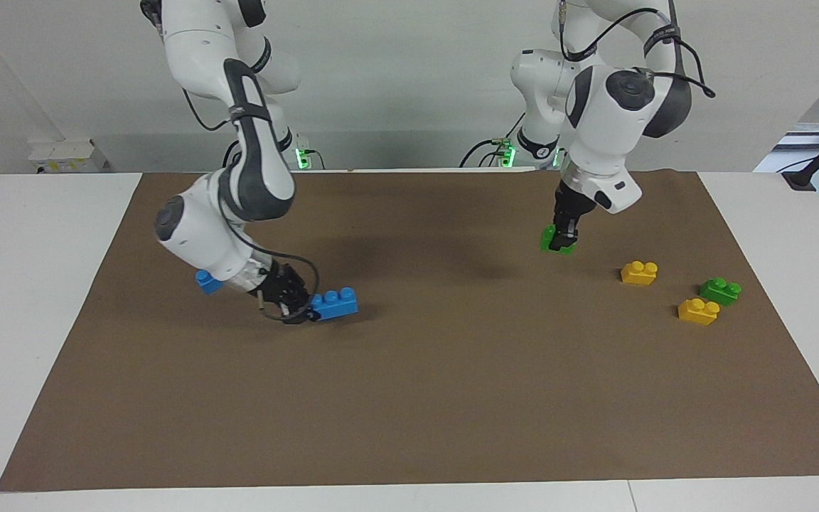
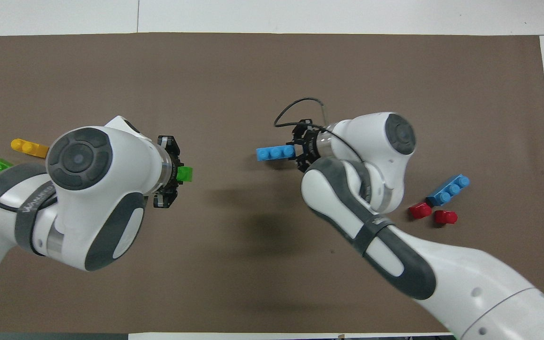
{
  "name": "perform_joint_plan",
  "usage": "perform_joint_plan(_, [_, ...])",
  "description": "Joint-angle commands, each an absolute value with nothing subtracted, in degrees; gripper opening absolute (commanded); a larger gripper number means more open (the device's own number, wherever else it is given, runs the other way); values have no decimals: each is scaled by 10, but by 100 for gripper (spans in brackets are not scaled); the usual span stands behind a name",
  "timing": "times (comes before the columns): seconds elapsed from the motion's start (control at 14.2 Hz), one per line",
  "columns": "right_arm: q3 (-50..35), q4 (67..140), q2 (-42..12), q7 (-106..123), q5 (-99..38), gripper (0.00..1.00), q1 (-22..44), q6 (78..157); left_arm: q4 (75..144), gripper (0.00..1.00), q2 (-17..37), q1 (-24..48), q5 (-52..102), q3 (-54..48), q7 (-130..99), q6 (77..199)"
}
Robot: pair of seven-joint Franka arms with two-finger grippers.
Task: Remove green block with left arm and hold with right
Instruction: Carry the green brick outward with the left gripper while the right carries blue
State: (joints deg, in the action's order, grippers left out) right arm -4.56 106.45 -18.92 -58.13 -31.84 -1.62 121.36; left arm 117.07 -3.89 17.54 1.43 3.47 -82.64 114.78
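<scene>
While the left gripper [image 1: 562, 240] hangs above the brown mat [image 1: 409, 398] toward the left arm's end of the table, its fingers are clamped on the green block [image 1: 550, 240], which is lifted clear of the mat. In the overhead view the block [image 2: 184, 174] juts out past the gripper's tip [image 2: 170, 174], over bare mat. The right gripper [image 1: 296, 306] is closed on one end of a blue brick [image 1: 335, 304], a three-stud piece that sticks out sideways from the fingers toward the middle of the mat. From the facing view I cannot tell whether this brick rests on the mat or is held just above it. In the overhead view the same brick [image 2: 276, 153] points away from the right gripper [image 2: 299, 152] toward the left arm's end.

Two yellow bricks [image 1: 639, 272] [image 1: 698, 311] and a darker green brick [image 1: 720, 290] lie together on the mat toward the left arm's end, near the held block but apart from it. Toward the right arm's end, another blue brick [image 2: 448, 189] lies beside two small red bricks [image 2: 420, 210] [image 2: 445, 216]; in the facing view the right arm hides most of that group, and only a blue corner [image 1: 205, 281] shows.
</scene>
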Motion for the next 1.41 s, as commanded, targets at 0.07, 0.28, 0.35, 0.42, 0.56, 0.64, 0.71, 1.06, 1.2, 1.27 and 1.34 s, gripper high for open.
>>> perform_joint_plan(0.07, [-55, 1113, -171, -511, -307, 0, -104, 1192, 1168, 0, -27, 107, 27, 30, -691, 1151])
perform_joint_plan(0.28, [-54, 1131, -171, -499, -303, 0, -141, 1194, 1164, 0, 15, 72, 26, 31, -623, 1199])
perform_joint_plan(0.35, [-53, 1136, -171, -498, -303, 0, -144, 1195, 1158, 0, 31, 59, 26, 31, -607, 1214])
perform_joint_plan(0.42, [-53, 1143, -171, -498, -303, 0, -148, 1199, 1145, 0, 53, 49, 25, 31, -593, 1225])
perform_joint_plan(0.56, [-53, 1149, -171, -497, -303, 0, -153, 1201, 1118, 0, 94, 38, 23, 31, -572, 1243])
perform_joint_plan(0.64, [-53, 1156, -170, -497, -303, 0, -153, 1202, 1112, 0, 107, 27, 20, 31, -561, 1252])
perform_joint_plan(0.71, [-53, 1159, -168, -497, -303, 0, -153, 1202, 1106, 0, 123, 24, 20, 31, -548, 1265])
perform_joint_plan(1.06, [-53, 1168, -163, -497, -303, 59, -153, 1201, 1035, 0, 217, 11, 11, 31, -524, 1281])
perform_joint_plan(1.2, [-53, 1167, -162, -497, -303, 87, -154, 1201, 1032, 0, 234, 8, 11, 31, -513, 1302])
perform_joint_plan(1.27, [-53, 1165, -163, -497, -303, 93, -154, 1201, 1036, 0, 236, 8, 12, 31, -505, 1321])
perform_joint_plan(1.34, [-53, 1164, -163, -497, -303, 96, -154, 1199, 1039, 0, 236, 8, 14, 31, -488, 1328])
